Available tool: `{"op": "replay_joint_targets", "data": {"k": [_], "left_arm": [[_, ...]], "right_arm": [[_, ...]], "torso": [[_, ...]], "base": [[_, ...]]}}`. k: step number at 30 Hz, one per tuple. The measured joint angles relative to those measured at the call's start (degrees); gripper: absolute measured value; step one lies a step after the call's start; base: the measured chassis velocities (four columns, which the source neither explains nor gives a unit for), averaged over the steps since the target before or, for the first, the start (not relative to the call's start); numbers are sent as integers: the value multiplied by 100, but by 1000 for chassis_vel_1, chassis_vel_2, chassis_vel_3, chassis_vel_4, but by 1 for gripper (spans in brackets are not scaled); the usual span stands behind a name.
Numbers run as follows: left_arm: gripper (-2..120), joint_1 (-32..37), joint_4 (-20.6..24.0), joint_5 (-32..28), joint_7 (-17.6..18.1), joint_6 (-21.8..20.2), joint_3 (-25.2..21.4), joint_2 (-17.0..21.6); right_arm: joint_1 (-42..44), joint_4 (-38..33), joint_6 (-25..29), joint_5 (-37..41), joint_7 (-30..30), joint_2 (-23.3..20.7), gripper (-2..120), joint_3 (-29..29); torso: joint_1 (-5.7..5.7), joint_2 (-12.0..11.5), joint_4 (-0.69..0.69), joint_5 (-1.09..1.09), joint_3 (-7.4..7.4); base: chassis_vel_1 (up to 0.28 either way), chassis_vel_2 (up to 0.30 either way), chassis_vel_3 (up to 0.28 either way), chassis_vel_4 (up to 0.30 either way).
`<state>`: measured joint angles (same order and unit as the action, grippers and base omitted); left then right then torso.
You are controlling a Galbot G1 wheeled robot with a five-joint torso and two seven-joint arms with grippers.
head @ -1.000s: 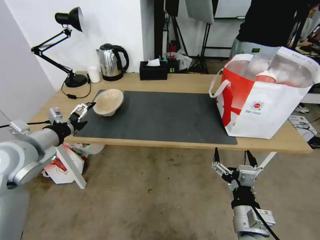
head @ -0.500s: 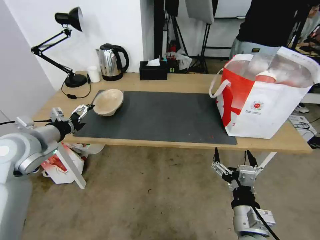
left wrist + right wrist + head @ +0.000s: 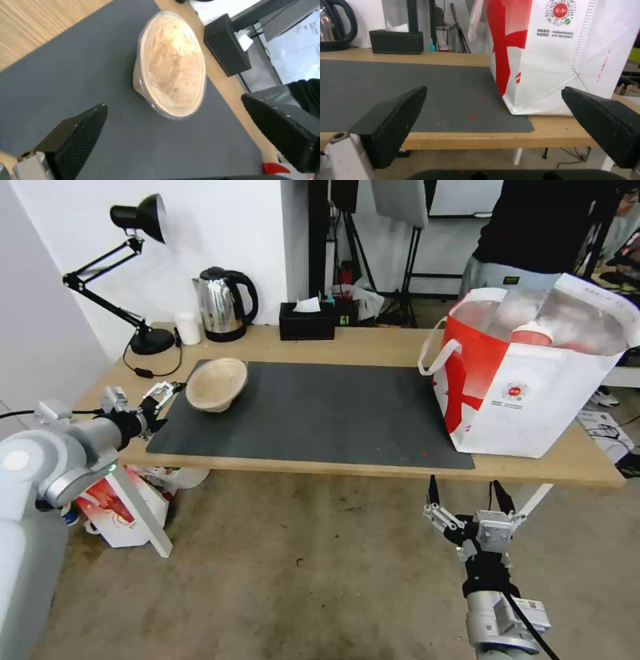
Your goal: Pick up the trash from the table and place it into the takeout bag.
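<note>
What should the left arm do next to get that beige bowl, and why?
Probably ease the left gripper forward until its open fingers straddle the near rim of the beige pulp bowl, then close. The bowl sits tilted on the dark mat just ahead of the fingertips, apart from them. The takeout bag stands at the table's far right; the right gripper waits below the table edge.

left hand open just beside the beige bowl on the mat.
</note>
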<state>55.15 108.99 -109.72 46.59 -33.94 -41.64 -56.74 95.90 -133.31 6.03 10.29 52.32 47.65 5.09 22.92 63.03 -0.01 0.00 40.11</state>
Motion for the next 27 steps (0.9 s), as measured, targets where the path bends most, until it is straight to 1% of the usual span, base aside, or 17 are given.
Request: {"op": "replay_joint_targets", "data": {"k": [1, 5, 6, 9, 12, 13, 18, 21, 27], "left_arm": [[100, 0, 0, 0, 0, 0, 0, 0], [100, -210, -332, 162, -47, -3, 242, -44], [100, -210, -332, 162, -47, -3, 242, -44], [100, -398, -583, 289, -114, -6, 410, -81], [100, -473, -670, 318, -127, -9, 475, -88], [100, -587, -793, 358, -137, -11, 562, -101], [100, -785, -952, 411, -143, -15, 715, -144], [100, -1065, -1147, 495, -145, -18, 927, -237], [100, -1259, -1323, 607, -145, -19, 1062, -346]], "right_arm": [[0, 0, 0, 0, 0, 0, 100, 0], [0, 0, 0, 0, 0, 0, 100, 0], [0, 0, 0, 0, 0, 0, 100, 0], [0, 0, 0, 0, 0, 0, 100, 0], [0, 0, 0, 0, 0, 0, 100, 0], [0, 0, 0, 0, 0, 0, 100, 0], [0, 0, 0, 0, 0, 0, 100, 0], [0, 0, 0, 0, 0, 0, 100, 0], [0, 0, 0, 0, 0, 0, 100, 0]], "torso": [[0, 0, 0, 0, 0], [0, 0, 2, -1, 0], [0, 0, 2, -1, 0], [0, 0, 0, 1, 0], [0, 0, 1, 0, 0], [0, 0, 1, 1, 0], [0, 0, 1, 1, 0], [0, 0, 1, 1, 0], [0, 0, 2, 0, 0]], "base": [[0, 0, 0, 0], [0, 0, 0, 0], [0, 0, 0, 0], [0, 0, 0, 0], [0, 0, 0, 0], [0, 0, 0, 0], [0, 0, 0, 0], [0, 0, 0, 0], [0, 0, 0, 0]]}}
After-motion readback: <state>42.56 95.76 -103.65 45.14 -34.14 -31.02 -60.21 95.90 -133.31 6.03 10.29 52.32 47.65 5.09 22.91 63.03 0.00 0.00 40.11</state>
